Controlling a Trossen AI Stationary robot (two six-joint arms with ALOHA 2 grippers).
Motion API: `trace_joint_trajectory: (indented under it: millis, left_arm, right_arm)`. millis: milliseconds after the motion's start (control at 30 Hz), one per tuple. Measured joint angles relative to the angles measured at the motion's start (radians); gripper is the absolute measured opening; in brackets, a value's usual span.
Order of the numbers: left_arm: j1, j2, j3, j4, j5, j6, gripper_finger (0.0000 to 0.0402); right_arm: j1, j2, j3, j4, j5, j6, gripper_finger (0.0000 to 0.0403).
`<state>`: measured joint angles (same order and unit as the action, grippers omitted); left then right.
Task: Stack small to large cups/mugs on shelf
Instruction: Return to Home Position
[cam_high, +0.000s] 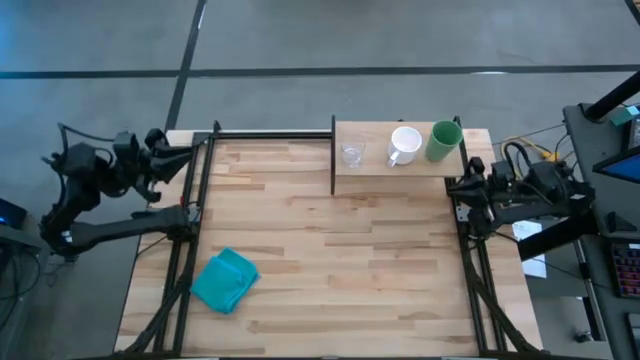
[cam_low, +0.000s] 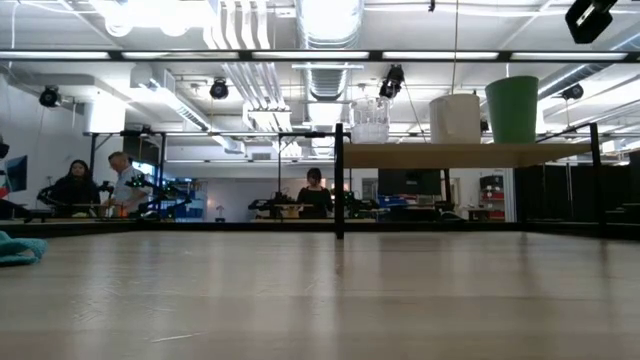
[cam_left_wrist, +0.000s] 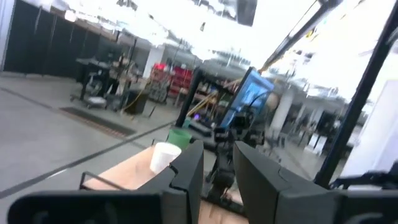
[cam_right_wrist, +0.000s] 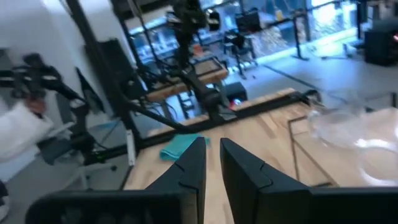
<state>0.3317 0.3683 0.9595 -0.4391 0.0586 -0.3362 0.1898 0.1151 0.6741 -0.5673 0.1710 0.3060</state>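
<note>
On the raised light-wood shelf (cam_high: 375, 166) at the table's far right stand, from left to right, a clear glass tumbler (cam_high: 352, 154), a white handled mug (cam_high: 404, 146) and a green plastic cup (cam_high: 443, 140), each on its base. The low view shows them on the shelf board (cam_low: 460, 154): tumbler (cam_low: 369, 120), mug (cam_low: 455, 118), green cup (cam_low: 512, 109). My left gripper (cam_high: 190, 152) is moving at the table's far left corner, empty, with a narrow gap between its fingers (cam_left_wrist: 219, 168). My right gripper (cam_high: 452, 186) is moving at the right edge just near of the shelf, also empty and narrowly open (cam_right_wrist: 213, 149).
A crumpled teal cloth (cam_high: 225, 280) lies on the tabletop near the left front and also shows in the low view (cam_low: 18, 248). Black frame rails run along the table's left, right and far edges. People stand in the room beyond the table.
</note>
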Motion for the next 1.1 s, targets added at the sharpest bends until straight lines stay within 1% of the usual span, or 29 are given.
trace_joint_trajectory:
  millis: [133, 233, 333, 433, 533, 633, 900, 1100]
  left_arm:
    - [0.0, -0.101, -0.121, 0.096, 0.018, -0.028, 0.0075]
    - [0.0, -0.156, -0.207, 0.125, 0.022, -0.03, 0.0075]
    - [0.0, -0.205, -0.286, 0.15, 0.022, -0.069, 0.0075]
    - [0.0, -0.246, -0.363, 0.173, 0.022, -0.107, 0.0075]
    - [0.0, -0.277, -0.43, 0.229, 0.023, -0.13, 0.0075]
    - [0.0, -0.299, -0.484, 0.28, 0.023, -0.13, 0.0075]
    - [0.0, -0.341, -0.587, 0.298, 0.023, -0.175, 0.0075]
    - [0.0, -0.331, -0.636, 0.334, 0.023, -0.183, 0.0075]
  right_arm:
    - [0.0, -0.031, -0.043, 0.032, -0.026, -0.01, 0.0043]
    - [0.0, -0.038, -0.069, 0.033, -0.026, 0.0, 0.0043]
    - [0.0, -0.04, -0.098, 0.045, -0.033, 0.005, 0.0043]
    - [0.0, -0.041, -0.136, 0.107, -0.05, 0.006, 0.0043]
    - [0.0, -0.042, -0.172, 0.181, -0.071, 0.008, 0.0043]
    - [0.0, -0.042, -0.209, 0.228, -0.083, 0.008, 0.0043]
    - [0.0, -0.042, -0.289, 0.33, -0.1, 0.033, 0.0043]
    - [0.0, -0.042, -0.389, 0.505, -0.1, 0.007, 0.0043]
